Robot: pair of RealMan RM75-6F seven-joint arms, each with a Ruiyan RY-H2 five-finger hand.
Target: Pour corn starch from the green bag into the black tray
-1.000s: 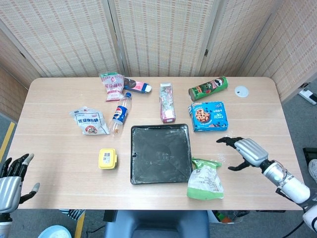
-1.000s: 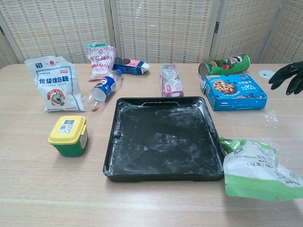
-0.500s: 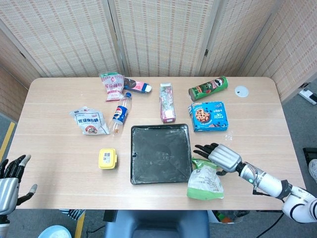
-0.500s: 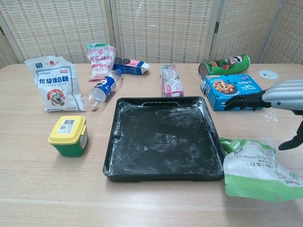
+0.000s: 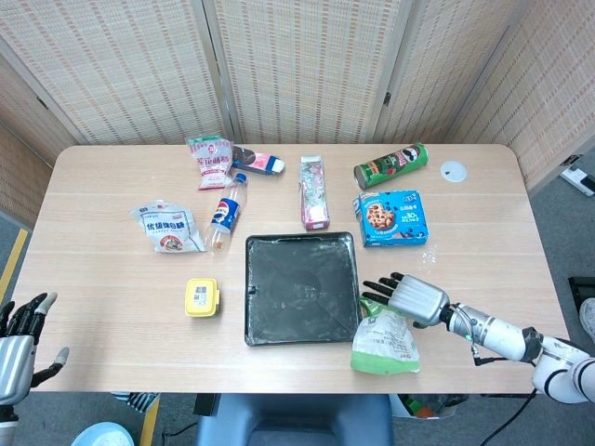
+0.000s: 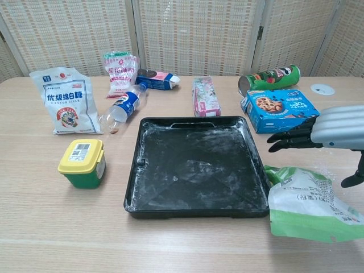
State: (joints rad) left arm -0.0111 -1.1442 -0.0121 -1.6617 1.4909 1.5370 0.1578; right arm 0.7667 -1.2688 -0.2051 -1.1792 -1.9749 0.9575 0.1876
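Note:
The green and white corn starch bag (image 5: 385, 338) (image 6: 310, 205) lies flat on the table just right of the black tray (image 5: 299, 288) (image 6: 193, 165), whose floor is dusted with white powder. My right hand (image 5: 414, 297) (image 6: 324, 129) hovers over the bag's top edge with its fingers spread and pointing toward the tray, holding nothing. At the bottom left corner of the head view, off the table, my left hand (image 5: 20, 334) is open and empty.
A yellow-lidded tub (image 5: 202, 297) stands left of the tray. Behind it lie a white bag (image 5: 167, 229), a cola bottle (image 5: 226, 212), a pink carton (image 5: 314, 191), a blue cookie box (image 5: 390, 217) and a green chip can (image 5: 390, 165). Some white powder is scattered on the table by the cookie box.
My right hand swept left from the table's right side to above the green bag's top, then dropped slightly closer to it. The left hand stayed almost still.

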